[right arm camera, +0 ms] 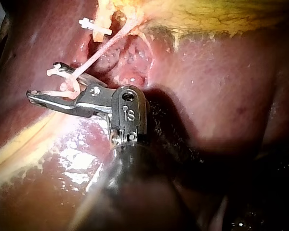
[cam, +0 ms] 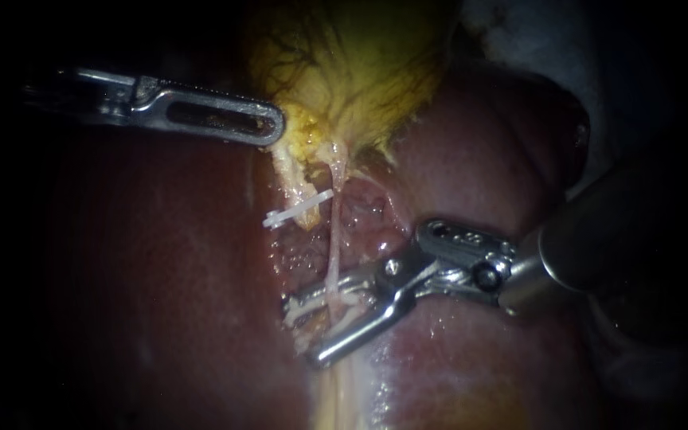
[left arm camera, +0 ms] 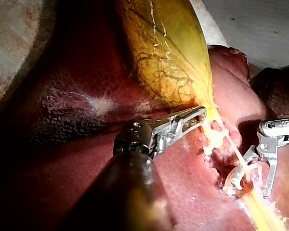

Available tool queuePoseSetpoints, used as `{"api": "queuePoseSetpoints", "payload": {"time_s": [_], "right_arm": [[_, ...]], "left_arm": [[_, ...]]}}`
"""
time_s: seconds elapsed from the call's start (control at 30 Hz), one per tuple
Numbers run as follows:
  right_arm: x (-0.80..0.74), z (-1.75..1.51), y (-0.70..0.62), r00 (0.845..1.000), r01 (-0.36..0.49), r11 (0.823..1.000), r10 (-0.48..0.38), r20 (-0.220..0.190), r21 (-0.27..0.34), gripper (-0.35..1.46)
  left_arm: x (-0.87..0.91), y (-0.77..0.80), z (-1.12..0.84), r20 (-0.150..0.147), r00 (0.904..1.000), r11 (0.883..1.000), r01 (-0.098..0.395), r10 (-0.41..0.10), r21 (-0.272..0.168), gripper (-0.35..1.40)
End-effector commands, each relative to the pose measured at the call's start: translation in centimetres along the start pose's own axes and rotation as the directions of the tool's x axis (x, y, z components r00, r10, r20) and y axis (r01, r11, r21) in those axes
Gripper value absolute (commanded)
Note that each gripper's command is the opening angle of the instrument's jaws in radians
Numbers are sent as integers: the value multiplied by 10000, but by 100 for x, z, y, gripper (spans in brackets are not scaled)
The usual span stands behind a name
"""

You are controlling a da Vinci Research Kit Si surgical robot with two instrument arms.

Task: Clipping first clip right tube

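Much is being hidden from me. In the endoscope view the edges are falling into darkness, and the shaft of my right instrument (cam: 302, 334) is filling the right side as a blur, covering the liver (cam: 161, 279) behind it. In each wrist view my own shaft is blocking the tissue under it.

The right instrument's jaws are standing wide apart, carrying an open loaded clip (right arm camera: 70, 85) between them. The right tube (cam: 334, 239), a thin pale strand, is running taut from the gallbladder (cam: 352, 64) down between those jaws. Where it is crossing the clip I am not making out whether the clip's legs are touching it. Below the jaws it is merging into a yellowish band that is cut off at the view's edge.

My left instrument (cam: 276, 127) is holding its jaws closed on the gallbladder's yellow lower edge, though the tip itself is hard to read.

A set clip (cam: 296, 209) is sitting across the neighbouring stump, clear of the right jaws. Raw tissue is lying open between them, and bare liver is spreading to the left.
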Motion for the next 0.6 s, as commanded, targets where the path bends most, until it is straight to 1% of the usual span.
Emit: {"api": "queuePoseSetpoints", "payload": {"time_s": [0.03, 0.17, 0.23, 0.27, 0.4, 0.6], "right_arm": [[3, 2, -3, 10000, 0, 10000, 0, -63, 52, 49], [8, 9, -5, 9999, -20, 9999, 22, -143, 118, 46], [8, 9, -4, 9998, -139, 9999, 140, -173, 66, 40], [8, 9, -4, 9995, -258, 9997, 258, -205, 14, 36], [10, 7, 0, 9988, -269, 9992, 256, -420, -302, 22], [11, 4, 6, 9981, -387, 9984, 367, -494, -408, 1]], "left_arm": [[0, 0, 0, -1, 10000, 10000, -1, 1, 5, -35], [0, 1, 0, -1, 10000, 10000, -1, 1, 5, -35], [0, 1, 0, -1, 10000, 10000, -1, 1, 5, -35], [0, 1, 0, -1, 10000, 10000, -1, 1, 5, -35], [0, 2, 0, -1, 10000, 10000, -1, 1, 5, -35], [0, 2, 0, 0, 10000, 10000, -1, 1, 5, -35]]}}
